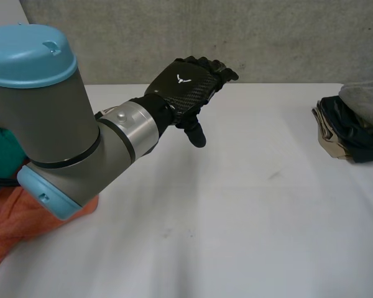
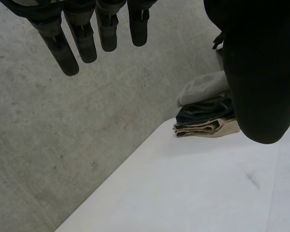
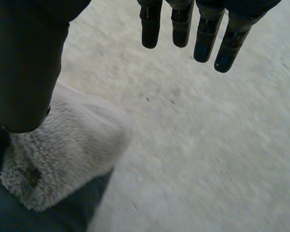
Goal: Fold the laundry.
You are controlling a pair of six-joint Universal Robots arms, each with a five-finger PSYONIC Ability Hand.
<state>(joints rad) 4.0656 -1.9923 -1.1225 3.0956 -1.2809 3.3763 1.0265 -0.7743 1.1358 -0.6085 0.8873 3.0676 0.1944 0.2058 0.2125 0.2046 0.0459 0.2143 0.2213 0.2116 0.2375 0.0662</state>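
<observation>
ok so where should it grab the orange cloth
I'd pinch the orange cloth at its edge out on the table, coming from above with the left hand. It lies crumpled and low, partly under the arm, so that edge looks freest.

White table [image 1: 248, 223] against a grey concrete wall [image 1: 174, 34]

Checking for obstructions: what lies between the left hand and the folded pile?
In the head view, only bare table lies between the left hand and the folded pile.
</observation>
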